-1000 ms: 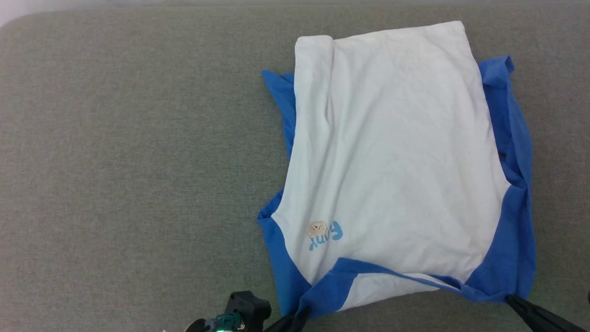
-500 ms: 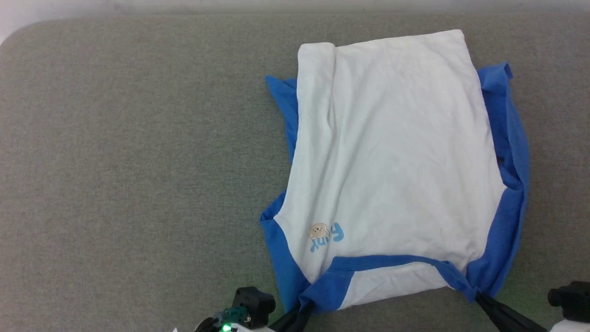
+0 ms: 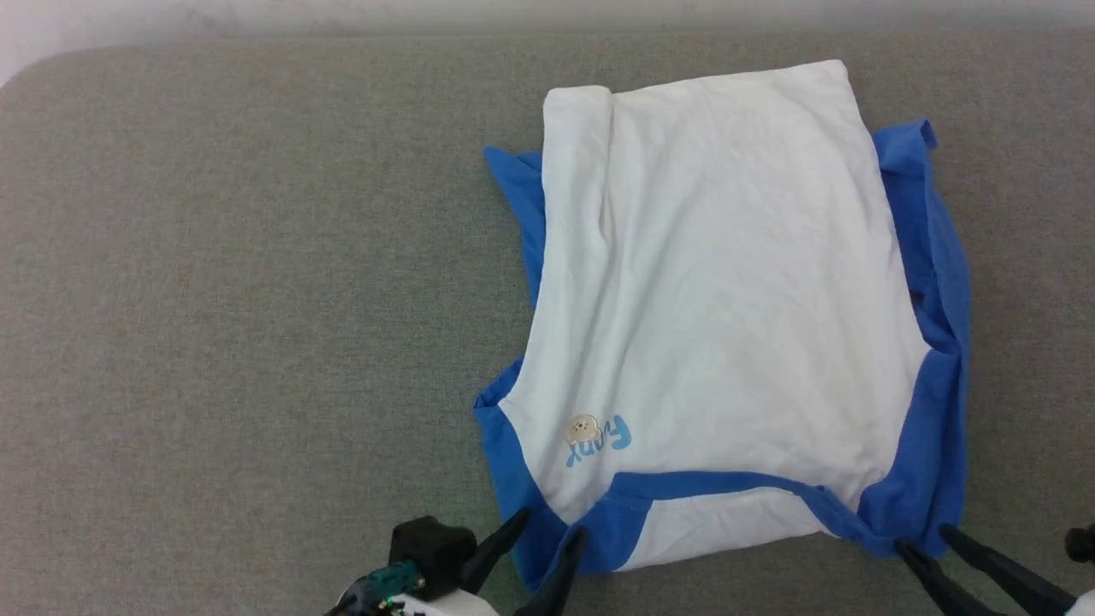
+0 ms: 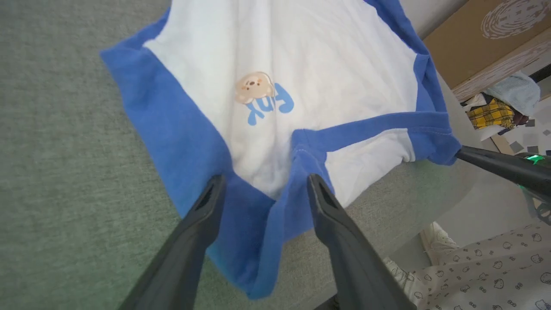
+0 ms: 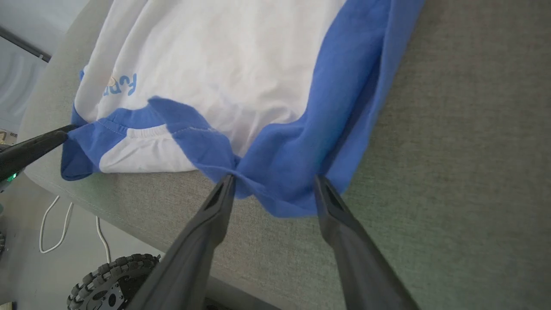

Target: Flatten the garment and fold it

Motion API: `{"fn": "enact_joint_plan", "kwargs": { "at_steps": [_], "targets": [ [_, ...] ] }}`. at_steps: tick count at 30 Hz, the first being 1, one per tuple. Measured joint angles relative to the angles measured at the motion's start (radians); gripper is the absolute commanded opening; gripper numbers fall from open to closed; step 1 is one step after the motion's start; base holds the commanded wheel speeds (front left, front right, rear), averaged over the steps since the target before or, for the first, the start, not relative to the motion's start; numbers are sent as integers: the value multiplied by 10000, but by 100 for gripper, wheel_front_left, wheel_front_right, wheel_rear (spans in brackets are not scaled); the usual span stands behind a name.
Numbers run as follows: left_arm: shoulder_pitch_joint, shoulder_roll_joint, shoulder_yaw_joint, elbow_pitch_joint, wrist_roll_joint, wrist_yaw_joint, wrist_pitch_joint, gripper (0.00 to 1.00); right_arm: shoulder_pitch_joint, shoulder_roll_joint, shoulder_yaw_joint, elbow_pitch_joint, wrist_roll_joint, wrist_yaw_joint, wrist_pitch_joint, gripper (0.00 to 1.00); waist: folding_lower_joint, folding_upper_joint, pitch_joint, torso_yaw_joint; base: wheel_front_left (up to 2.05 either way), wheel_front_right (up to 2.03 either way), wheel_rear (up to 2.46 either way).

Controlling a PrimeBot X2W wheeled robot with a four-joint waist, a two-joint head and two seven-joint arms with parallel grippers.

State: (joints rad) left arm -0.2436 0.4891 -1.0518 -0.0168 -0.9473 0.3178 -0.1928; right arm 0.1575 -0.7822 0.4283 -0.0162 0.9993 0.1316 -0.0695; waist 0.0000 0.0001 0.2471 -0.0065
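Garment flat, jaws open

It is lying on the grey surface; left gripper and right gripper are gaping wide, holding nothing, straddling its blue shoulder corners; soft, light knit, likely wrinkling easily; pinching those corners seems best.

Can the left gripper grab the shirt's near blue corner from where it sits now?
Probably yes: the left gripper is open, with the blue corner of the shirt lying between its fingers and nothing in the way.
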Motion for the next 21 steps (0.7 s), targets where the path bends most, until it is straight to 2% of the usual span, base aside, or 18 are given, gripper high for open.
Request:
{"fn": "enact_joint_plan", "kwargs": {
  "at_steps": [5,8,11,14,18,21],
  "targets": [
    [587,552,759,-1695,17,591,-393,100,859,-433,-1231,-1302,305,0,25,100,0,0,-228,16,0,0,0],
    [673,738,1657,-2686,704,1156,-598,100,1199,-161,-2773,-1553,-186,-2,-556,100,0,0,-402,33,0,0,0],
    [799,573,2824,-3402,1998,1703,-637,100,1295,811,-4362,-1701,-1415,-2,-940,100,-1,0,-574,60,0,0,0],
    [1135,144,3749,-3787,3559,2077,-644,100,1316,2259,-5450,-2052,-2786,-2,-968,100,0,0,-722,85,0,0,0],
    [1891,-407,4316,-3835,5237,2201,-644,100,1298,4015,-6098,-2529,-4606,0,-819,100,-1,0,-899,94,0,0,0],
    [2403,-1032,4656,-3797,5908,2092,-644,100,1296,4968,-6199,-2732,-5804,0,-803,100,-1,0,-989,104,0,0,0]
  ]
}}
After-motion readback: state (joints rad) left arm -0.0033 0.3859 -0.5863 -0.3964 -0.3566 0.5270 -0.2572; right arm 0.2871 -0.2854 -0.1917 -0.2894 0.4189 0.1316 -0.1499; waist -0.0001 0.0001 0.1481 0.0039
